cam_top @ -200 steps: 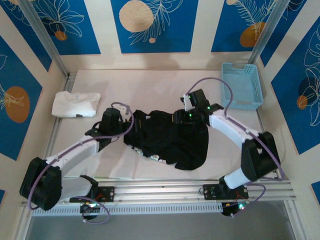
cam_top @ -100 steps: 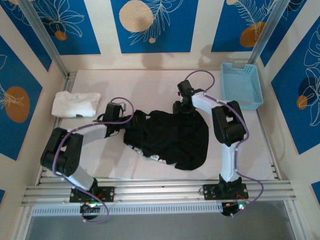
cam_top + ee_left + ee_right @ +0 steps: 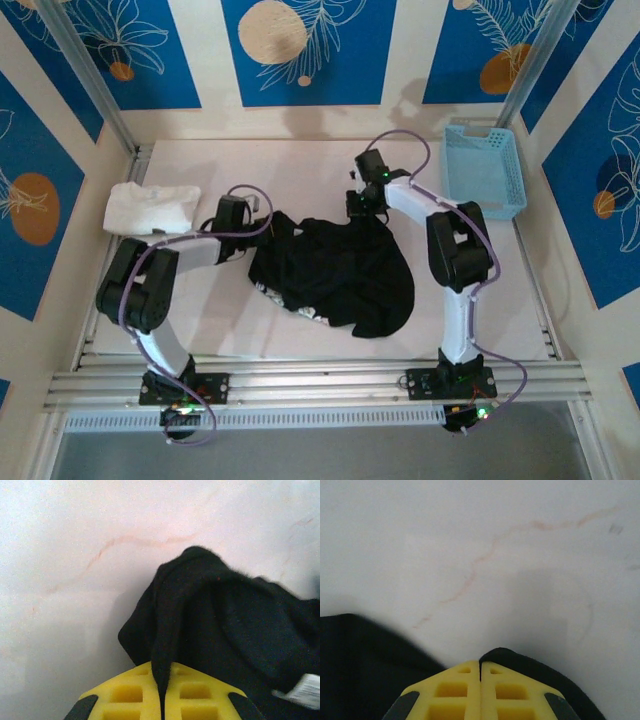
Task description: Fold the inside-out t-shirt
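Note:
The inside-out t-shirt (image 3: 340, 275) is black and lies crumpled in the middle of the table, a pale printed mark at its lower left edge. My left gripper (image 3: 262, 232) sits at the shirt's upper left corner. In the left wrist view its yellow pads (image 3: 135, 692) are shut on a ridge of the black cloth (image 3: 225, 625), beside a white label (image 3: 305, 692). My right gripper (image 3: 368, 210) is at the shirt's far edge. In the right wrist view that gripper (image 3: 480, 662) is shut, with a thin black hem (image 3: 535, 667) pinched at its tips.
A folded white t-shirt (image 3: 150, 208) lies at the left of the table. A light-blue basket (image 3: 483, 170) stands at the back right. The pale table (image 3: 300, 170) shows bare behind the shirt. Aluminium rails frame the near edge.
Both grippers have closed on the black shirt's far edge. The right gripper has moved a little farther back, and the left arm has drawn in toward the shirt's upper left corner.

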Controlling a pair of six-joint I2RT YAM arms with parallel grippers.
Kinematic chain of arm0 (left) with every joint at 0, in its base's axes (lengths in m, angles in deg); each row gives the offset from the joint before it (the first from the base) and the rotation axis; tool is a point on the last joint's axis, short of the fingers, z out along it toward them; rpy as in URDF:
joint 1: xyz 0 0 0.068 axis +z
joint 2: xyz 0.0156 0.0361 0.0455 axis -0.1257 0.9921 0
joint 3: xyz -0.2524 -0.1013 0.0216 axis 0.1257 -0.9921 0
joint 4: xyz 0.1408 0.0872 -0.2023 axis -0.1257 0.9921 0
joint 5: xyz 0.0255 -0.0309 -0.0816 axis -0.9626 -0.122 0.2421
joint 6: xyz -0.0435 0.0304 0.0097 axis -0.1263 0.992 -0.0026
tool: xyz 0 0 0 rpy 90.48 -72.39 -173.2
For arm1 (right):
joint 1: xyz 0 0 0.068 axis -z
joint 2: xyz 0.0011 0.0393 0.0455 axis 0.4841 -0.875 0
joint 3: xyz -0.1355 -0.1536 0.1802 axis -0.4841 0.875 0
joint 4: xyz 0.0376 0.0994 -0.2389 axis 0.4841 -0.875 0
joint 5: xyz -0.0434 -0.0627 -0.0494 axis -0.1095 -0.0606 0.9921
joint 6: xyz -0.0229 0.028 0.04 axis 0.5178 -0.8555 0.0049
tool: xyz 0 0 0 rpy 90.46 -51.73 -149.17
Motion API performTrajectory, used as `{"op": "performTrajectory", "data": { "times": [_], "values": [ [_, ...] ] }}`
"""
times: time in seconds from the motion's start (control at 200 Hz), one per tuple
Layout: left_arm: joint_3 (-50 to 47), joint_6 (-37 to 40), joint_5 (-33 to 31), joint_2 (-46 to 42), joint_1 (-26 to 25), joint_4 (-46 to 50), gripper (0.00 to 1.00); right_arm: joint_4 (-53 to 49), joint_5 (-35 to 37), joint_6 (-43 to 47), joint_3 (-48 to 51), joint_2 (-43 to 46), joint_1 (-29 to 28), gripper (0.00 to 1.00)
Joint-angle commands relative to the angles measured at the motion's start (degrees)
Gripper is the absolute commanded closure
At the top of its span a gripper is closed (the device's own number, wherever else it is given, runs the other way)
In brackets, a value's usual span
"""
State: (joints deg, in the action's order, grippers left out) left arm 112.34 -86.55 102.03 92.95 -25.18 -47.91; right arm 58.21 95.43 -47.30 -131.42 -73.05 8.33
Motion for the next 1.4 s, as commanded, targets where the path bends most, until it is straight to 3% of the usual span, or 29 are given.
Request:
{"op": "performTrajectory", "data": {
  "times": [0.0, 0.19, 0.345, 0.525, 0.6, 0.72, 0.87, 0.965, 1.09, 1.19, 1.29, 1.395],
  "values": [
    [6.21, 1.5, -0.43, -8.33, 1.33, -2.52, 1.0, 5.7, -3.82, 1.75, -5.19, 10.71, 1.46, 1.0],
    [11.64, 4.43, -0.3, -21.31, 1.39, -2.69, 1.0, 10.68, -6.09, 1.89, -4.53, 24.58, 2.55, 1.0],
    [4.85, 3.14, 4.17, -32.34, 1.19, -8.58, 1.0, 17.9, -5.89, 0.59, 8.51, 39.41, 2.61, 1.0],
    [-9.84, 1.05, 9.4, -42.33, 1.13, -6.84, 0.79, 21.24, 1.01, -2.67, 31.01, 55.35, 2.31, 0.96],
    [-15.99, 1.41, 9.53, -47.04, 1.1, -3.38, 0.66, 21.08, 4.4, -3.96, 40.1, 60.81, 2.39, 0.87],
    [-22.15, 2.32, 4.31, -53.67, 1.04, 4.69, 0.51, 19.25, 5.92, -5.89, 49.77, 65.35, 2.48, 0.6],
    [-24.05, -0.82, 0.53, -55.48, 0.93, 11.17, 0.44, 19.93, 0.79, -6.24, 52.79, 62.76, 0.3, 0.52],
    [-23.2, -1.02, 0.53, -53.13, -0.32, 12.1, 0.43, 23.24, -2.08, -4.15, 51.45, 57.29, -4.7, 0.5],
    [-21.46, 1.05, -3.73, -48.19, -5.28, 12.81, 0.39, 23.43, 2.75, 0.94, 45.58, 45.95, -13.59, 0.47],
    [-18.61, 2.8, -9.73, -42.3, -12.28, 13.73, 0.37, 22.96, 7.42, 3.58, 40.73, 36.69, -18.41, 0.42],
    [-16.23, 2.09, -13.28, -35.92, -16.94, 13.79, 0.36, 23.45, 10.31, 3.92, 37.23, 29.02, -20.1, 0.4],
    [-16.76, -0.7, -14.36, -30.62, -18.37, 8.86, 0.36, 24.57, 11.82, 3.45, 34.7, 22.5, -20.12, 0.39]
  ]
}}
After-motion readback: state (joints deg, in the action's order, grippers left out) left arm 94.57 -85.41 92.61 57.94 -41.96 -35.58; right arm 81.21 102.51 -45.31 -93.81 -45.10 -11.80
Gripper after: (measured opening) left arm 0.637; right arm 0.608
